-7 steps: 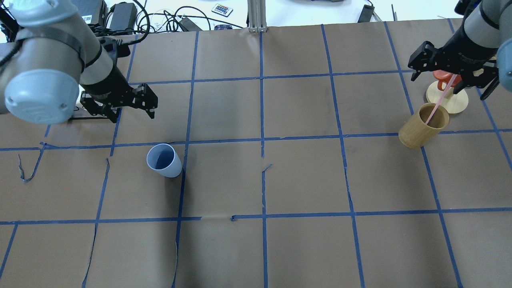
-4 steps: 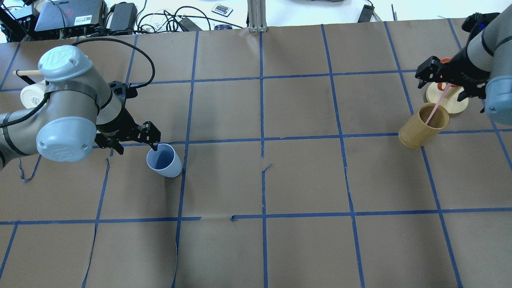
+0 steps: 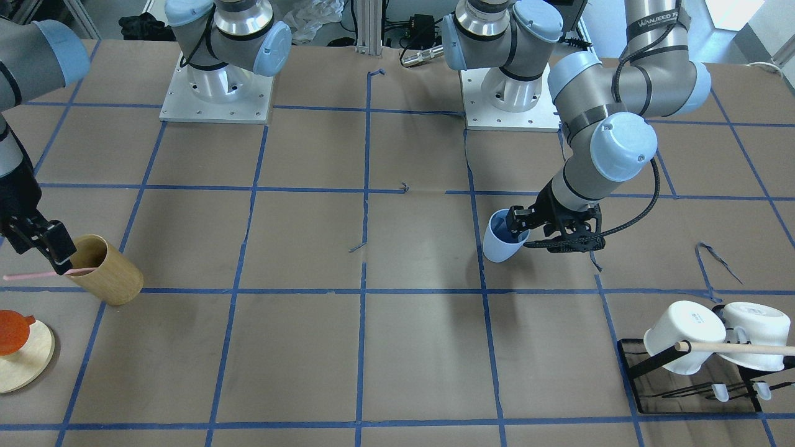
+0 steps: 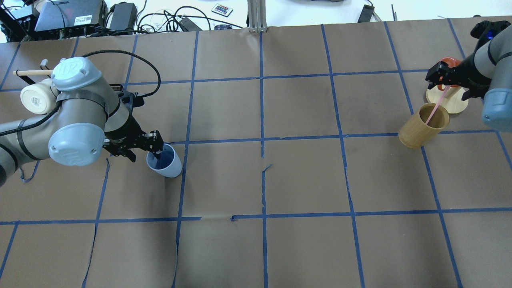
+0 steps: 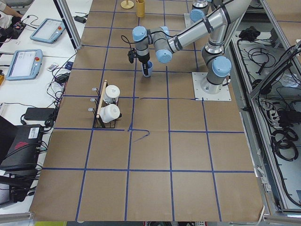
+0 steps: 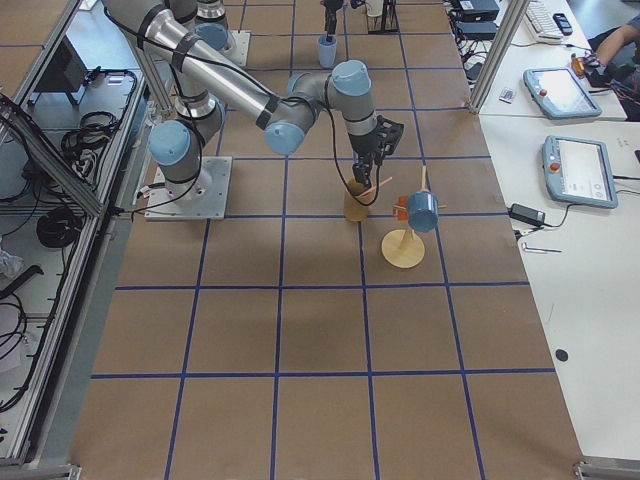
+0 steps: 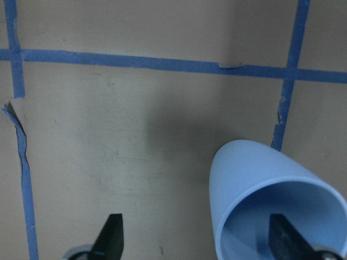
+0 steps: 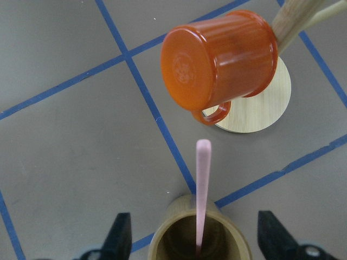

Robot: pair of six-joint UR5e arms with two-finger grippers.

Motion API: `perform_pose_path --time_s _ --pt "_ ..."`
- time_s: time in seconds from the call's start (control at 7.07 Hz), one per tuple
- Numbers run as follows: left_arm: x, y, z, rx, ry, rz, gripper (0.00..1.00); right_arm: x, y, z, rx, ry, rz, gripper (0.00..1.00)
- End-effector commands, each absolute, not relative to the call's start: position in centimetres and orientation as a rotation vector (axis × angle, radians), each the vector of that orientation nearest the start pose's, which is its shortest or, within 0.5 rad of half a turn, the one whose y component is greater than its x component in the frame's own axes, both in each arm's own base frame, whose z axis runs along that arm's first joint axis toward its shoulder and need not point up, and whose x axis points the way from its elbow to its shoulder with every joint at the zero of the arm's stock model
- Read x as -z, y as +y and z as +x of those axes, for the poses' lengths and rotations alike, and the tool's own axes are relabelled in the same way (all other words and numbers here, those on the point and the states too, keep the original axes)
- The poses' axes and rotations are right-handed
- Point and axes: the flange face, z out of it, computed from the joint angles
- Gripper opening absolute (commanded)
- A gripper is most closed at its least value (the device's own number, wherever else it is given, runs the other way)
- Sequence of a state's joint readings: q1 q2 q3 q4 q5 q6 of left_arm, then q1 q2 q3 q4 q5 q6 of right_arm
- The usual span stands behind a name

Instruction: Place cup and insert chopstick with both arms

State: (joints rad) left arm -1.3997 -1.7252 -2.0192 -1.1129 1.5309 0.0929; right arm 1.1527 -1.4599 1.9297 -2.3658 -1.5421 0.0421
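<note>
**Two-arm scene at the grasping stage, all positions referred to the light blue cup point(image 4: 164, 161).** The cup was seen standing upright, mouth up, on the table point(image 4: 304, 180), and the left claw point(image 4: 145, 154) was positioned directly upon it. The jaws were held wide apart, one finger point(image 7: 283, 238) being set inside the mouth and the other point(image 7: 114, 234) outside, on the side of the cup toward the left arm, so that the near wall lay between them. No contact with the wall could be confirmed, and nothing was clamped. The relation on which the coming move was judged to turn was this straddle: closure of the jaws would be expected to pinch the rim, provided that the wall lay between the pads. The chopstick point(image 4: 438, 104) was located well apart from the cup, far to the robot's right of it. Its lower end rested in a tan wooden cylinder point(image 4: 416, 132), and its long axis leaned, the upper end tilted away from the cup toward an orange mug point(image 8: 217, 59). The right claw point(image 8: 196, 235), much the nearer to the chopstick, was likewise spread wide, with the stick passing between the fingers but touched by neither. Both objects were thus judged to be ungrasped, with the cup's placement and the insertion not yet done.
</note>
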Motion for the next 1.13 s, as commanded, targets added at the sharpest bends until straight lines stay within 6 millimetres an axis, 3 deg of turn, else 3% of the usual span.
perform_pose_path --time_s 0.0,0.14,0.28,0.42,0.57,0.71,0.85,0.99 --pt "-23.6 -49.6 -6.3 -0.238 3.266 -0.158 0.0 -33.8 -54.1 -9.2 0.571 3.06 0.679 0.62" --pt "-24.1 -50.0 -6.2 -0.22 3.258 -0.161 0.0 -33.4 -54.3 -9.4 0.564 3.06 0.682 0.56" --pt "-25.0 -50.6 -6.5 -0.198 3.259 -0.153 0.0 -32.9 -54.5 -9.5 0.552 3.063 0.68 0.57" --pt "-26.4 -51.5 -8.0 -0.164 3.253 -0.192 0.0 -33.0 -54.7 -9.6 0.582 3.062 0.68 0.55" --pt "-28.5 -52.4 -11.1 -0.118 3.248 -0.214 0.0 -32.6 -54.8 -9.6 0.578 3.061 0.68 0.55" --pt "-29.8 -52.9 -16.3 -0.065 3.254 -0.129 0.0 -32.5 -54.9 -9.7 0.578 3.061 0.682 0.55" --pt "-30.4 -53.9 -20.3 -0.035 3.255 -0.081 0.0 -32.5 -54.8 -9.8 0.576 3.061 0.685 0.39" --pt "-30.5 -55.5 -23.6 0.04 3.262 -0.012 0.0 -32.7 -54.8 -9.8 0.578 3.061 0.684 0.34"
